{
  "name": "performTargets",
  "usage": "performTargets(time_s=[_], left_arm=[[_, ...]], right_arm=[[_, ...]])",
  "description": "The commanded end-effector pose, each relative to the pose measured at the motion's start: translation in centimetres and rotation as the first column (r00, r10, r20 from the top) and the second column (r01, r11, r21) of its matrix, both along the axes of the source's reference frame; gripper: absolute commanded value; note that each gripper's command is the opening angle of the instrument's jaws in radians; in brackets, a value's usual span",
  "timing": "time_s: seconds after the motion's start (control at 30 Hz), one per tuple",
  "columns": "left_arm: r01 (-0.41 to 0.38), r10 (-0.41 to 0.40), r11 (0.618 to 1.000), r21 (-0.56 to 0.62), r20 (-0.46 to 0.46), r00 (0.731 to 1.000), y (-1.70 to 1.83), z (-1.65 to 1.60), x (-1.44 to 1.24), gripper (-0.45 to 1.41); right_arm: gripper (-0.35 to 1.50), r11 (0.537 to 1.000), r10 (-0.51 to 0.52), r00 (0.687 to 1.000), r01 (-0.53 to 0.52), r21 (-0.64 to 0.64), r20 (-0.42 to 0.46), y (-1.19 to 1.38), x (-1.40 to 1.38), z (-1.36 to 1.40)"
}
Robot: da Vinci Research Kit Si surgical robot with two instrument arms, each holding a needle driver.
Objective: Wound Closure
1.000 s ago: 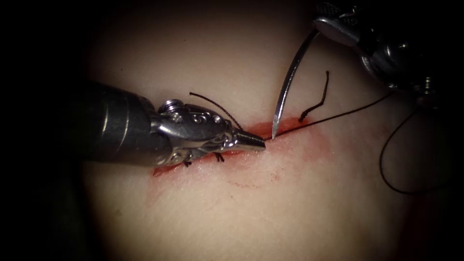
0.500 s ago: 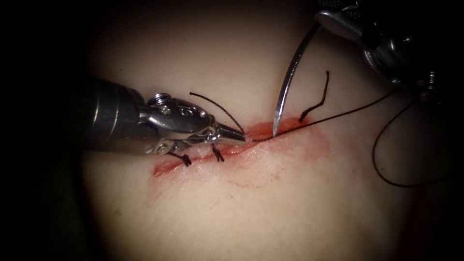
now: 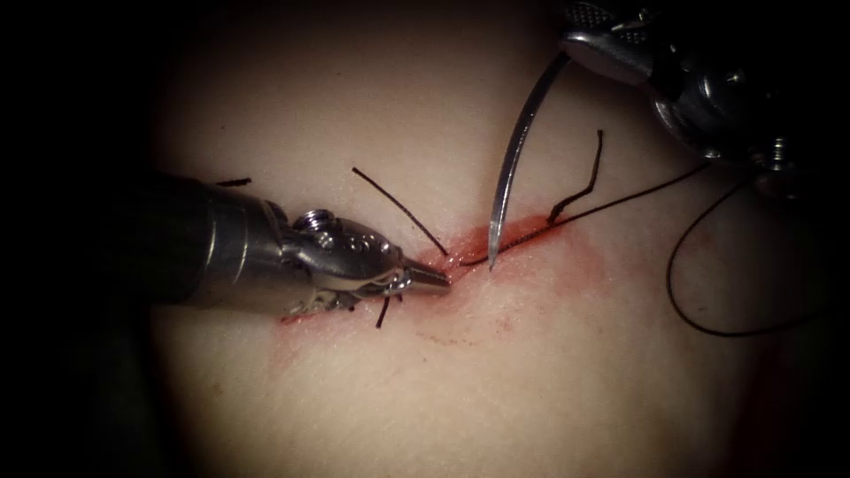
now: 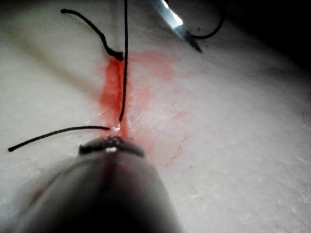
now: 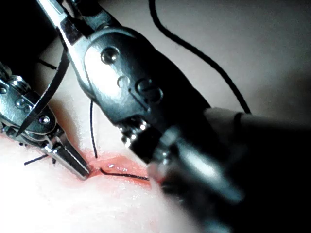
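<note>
Held near its blunt end by the right fingers, stiff, slick needle hangs tip just above cut, clear of soft tissue; left fingers pressed together at the cut beside limp thread.

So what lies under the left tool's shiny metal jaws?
Under the left tool, shut with its tip at the red cut, a short black stitch end pokes out; the cut beneath it is covered.

Endoscope lighting: tissue lit centrally, darkened toward its edges; glare noted on the left tool; nearest shafts blurred.
</note>
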State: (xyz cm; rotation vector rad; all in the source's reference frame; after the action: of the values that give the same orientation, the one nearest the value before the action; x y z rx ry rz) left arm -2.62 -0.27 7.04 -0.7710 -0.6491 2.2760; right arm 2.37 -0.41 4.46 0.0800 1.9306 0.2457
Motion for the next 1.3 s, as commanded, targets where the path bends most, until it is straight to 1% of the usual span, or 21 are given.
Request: performTargets(time_s=[0.03, 0.2, 0.33, 0.4, 0.47, 0.53, 0.73, 0.8, 0.87, 0.93, 1.03, 1.1, 1.13, 1.17, 1.3], left_arm=[[-0.001, 0.001, 1.000, 0.004, -0.007, 1.000, 0.02, 0.05, -0.07, -0.45], [-0.006, 0.006, 1.000, -0.003, -0.042, 0.999, 0.13, 0.04, -0.06, -0.45], [-0.019, 0.017, 1.000, -0.017, -0.109, 0.994, 0.11, 0.07, 0.00, -0.45], [-0.023, 0.021, 1.000, -0.020, -0.122, 0.992, 0.09, 0.10, 0.01, -0.45], [-0.056, 0.053, 0.998, -0.022, -0.124, 0.991, 0.05, 0.12, 0.02, -0.45], [-0.085, 0.086, 0.996, 0.012, -0.128, 0.988, 0.00, 0.14, 0.02, -0.45], [-0.128, 0.134, 0.990, 0.052, -0.127, 0.983, -0.15, 0.24, -0.01, -0.45], [-0.107, 0.120, 0.989, 0.099, -0.135, 0.984, -0.18, 0.26, -0.01, -0.45], [-0.065, 0.093, 0.981, 0.181, -0.151, 0.984, -0.19, 0.25, -0.02, -0.45], [-0.049, 0.077, 0.974, 0.222, -0.119, 0.990, -0.19, 0.25, -0.03, -0.45], [-0.008, 0.026, 0.956, 0.295, -0.057, 0.998, -0.15, 0.25, -0.02, -0.45], [0.049, -0.041, 0.937, 0.346, -0.029, 0.999, -0.11, 0.24, 0.00, -0.45], [0.055, -0.055, 0.931, 0.360, -0.009, 0.998, -0.09, 0.24, 0.00, -0.45], [0.072, -0.084, 0.917, 0.393, 0.014, 0.996, -0.07, 0.24, 0.01, -0.45], [0.102, -0.144, 0.878, 0.468, 0.056, 0.988, -0.04, 0.25, 0.05, -0.45]], right_arm=[[-0.35, 1.000, 0.004, 1.000, -0.004, -0.001, 0.000, 0.03, 0.09, 0.02], [-0.35, 1.000, 0.004, 1.000, -0.004, -0.001, 0.000, 0.02, 0.08, 0.02], [-0.35, 1.000, 0.002, 1.000, -0.002, -0.002, -0.001, 0.02, 0.08, 0.01], [-0.35, 1.000, 0.003, 1.000, -0.003, -0.014, 0.001, 0.03, 0.09, 0.01], [-0.35, 1.000, 0.001, 1.000, -0.001, -0.013, 0.011, 0.03, 0.10, 0.01], [-0.35, 1.000, -0.007, 1.000, 0.007, -0.023, 0.008, 0.02, 0.11, 0.00], [-0.35, 0.996, -0.066, 0.998, 0.065, -0.061, -0.011, 0.03, 0.17, 0.01], [-0.35, 0.993, -0.089, 0.996, 0.088, -0.079, -0.013, 0.06, 0.19, 0.03], [-0.35, 0.983, -0.138, 0.990, 0.136, -0.123, -0.013, 0.12, 0.21, 0.10], [-0.35, 0.963, -0.174, 0.985, 0.169, -0.208, -0.007, 0.17, 0.23, 0.17], [-0.35, 0.930, -0.210, 0.978, 0.198, -0.309, -0.004, 0.16, 0.27, 0.30], [-0.35, 0.919, -0.213, 0.977, 0.198, -0.342, -0.006, 0.12, 0.31, 0.40], [-0.35, 0.913, -0.216, 0.976, 0.199, -0.357, -0.008, 0.08, 0.35, 0.47], [-0.35, 0.908, -0.221, 0.975, 0.202, -0.367, -0.009, 0.05, 0.38, 0.52], [-0.35, 0.895, -0.241, 0.971, 0.219, -0.389, -0.007, -0.03, 0.51, 0.74]])
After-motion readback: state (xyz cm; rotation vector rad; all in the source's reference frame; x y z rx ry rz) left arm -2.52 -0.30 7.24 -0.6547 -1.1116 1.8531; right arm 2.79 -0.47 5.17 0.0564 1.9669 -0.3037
